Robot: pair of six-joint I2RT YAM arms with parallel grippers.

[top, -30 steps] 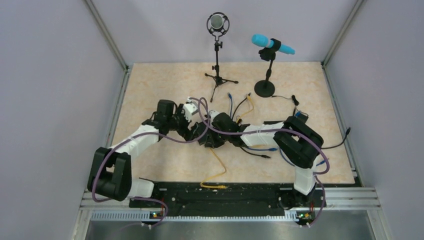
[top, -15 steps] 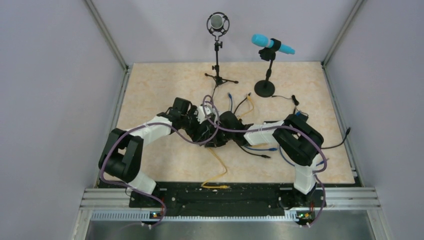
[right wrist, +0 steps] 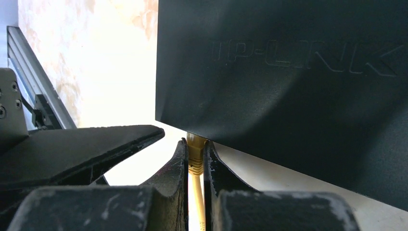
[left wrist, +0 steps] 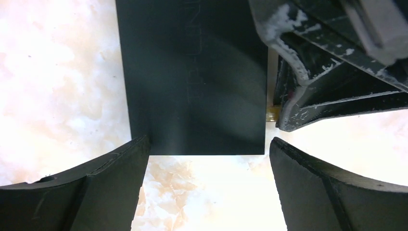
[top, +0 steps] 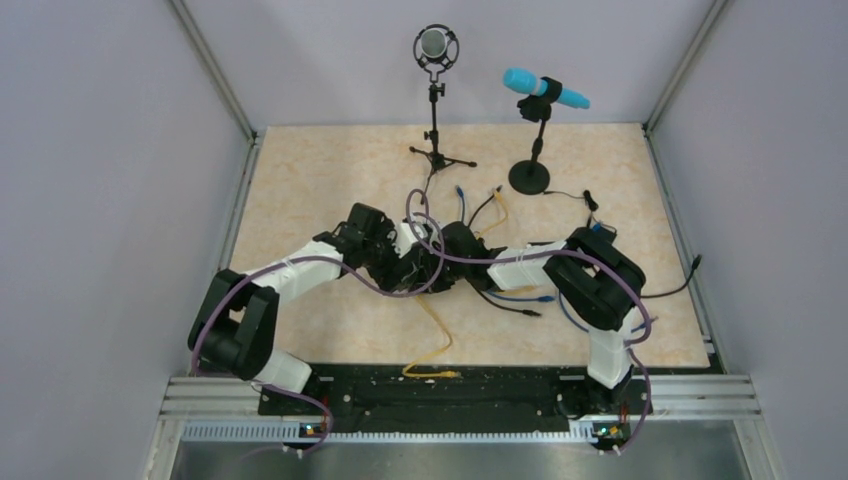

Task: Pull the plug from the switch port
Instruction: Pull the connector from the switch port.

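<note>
The right pincer (right wrist: 195,153) is clamped on the yellow plug (right wrist: 196,144), which meets the edge of the black switch box (right wrist: 288,72) on the counter (right wrist: 96,57). The left pincer (left wrist: 208,150) stands spread wide, flanking the box's end.

L arm (top: 300,268) & R arm (top: 520,265) both reach inward, tips side by side. L end effector (left wrist: 209,147) spread wide. R end effector (right wrist: 196,166), just right of it, pinched on plug (right wrist: 196,144).
</note>
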